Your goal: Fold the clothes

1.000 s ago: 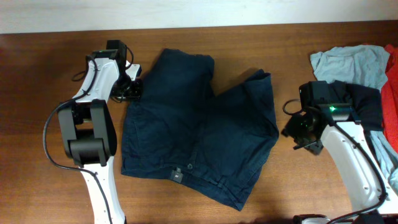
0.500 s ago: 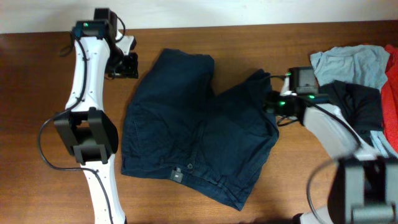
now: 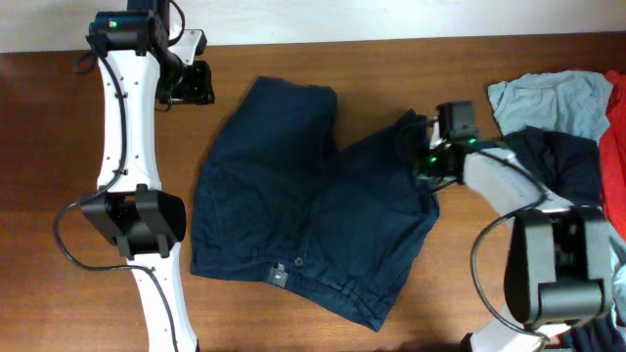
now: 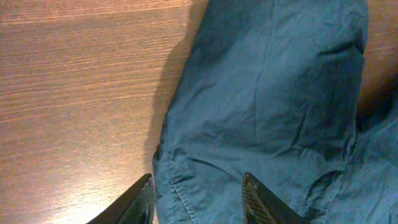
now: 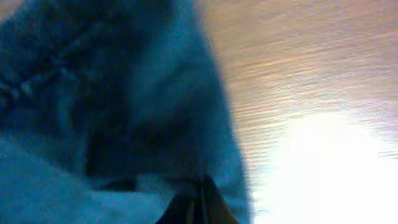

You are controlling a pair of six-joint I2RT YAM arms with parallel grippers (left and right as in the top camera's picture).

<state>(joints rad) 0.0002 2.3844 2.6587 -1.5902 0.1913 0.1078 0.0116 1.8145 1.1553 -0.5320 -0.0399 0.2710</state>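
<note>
Wooden table (image 3: 391, 59), with the navy shorts (image 3: 313, 196) spread flat in the middle. The waistband (image 3: 323, 279) and its button (image 3: 279, 277) are at the near edge, and both legs point toward the far edge, so the long axis runs near-to-far with a slight tilt.

What matters for the fold imo is that each arm gets the far hem corner on its own side. The right gripper (image 3: 419, 149) is down on the hem of the leg on its side. In the wrist view its fingertips (image 5: 186, 208) are pressed together with blue cloth all around them. It looks like a bit of hem is nipped in there, but that shot is pretty blurry.

The left gripper (image 3: 203, 86) is off the cloth, just beside the far corner of the other leg (image 3: 284, 93), which lies to its right. Its fingers (image 4: 140, 199) are spread with nothing between them. The wrist cam shows the hem edge running in between and ahead of them, so I'd guess it needs to come in over that corner and close.

Off to the right there's a pile with a pale blue shirt (image 3: 553, 98), a black garment (image 3: 572, 161) and something red (image 3: 616, 127). It sits near the right arm but clear of the shorts, so nothing really blocks pulling the legs back toward the waistband.
</note>
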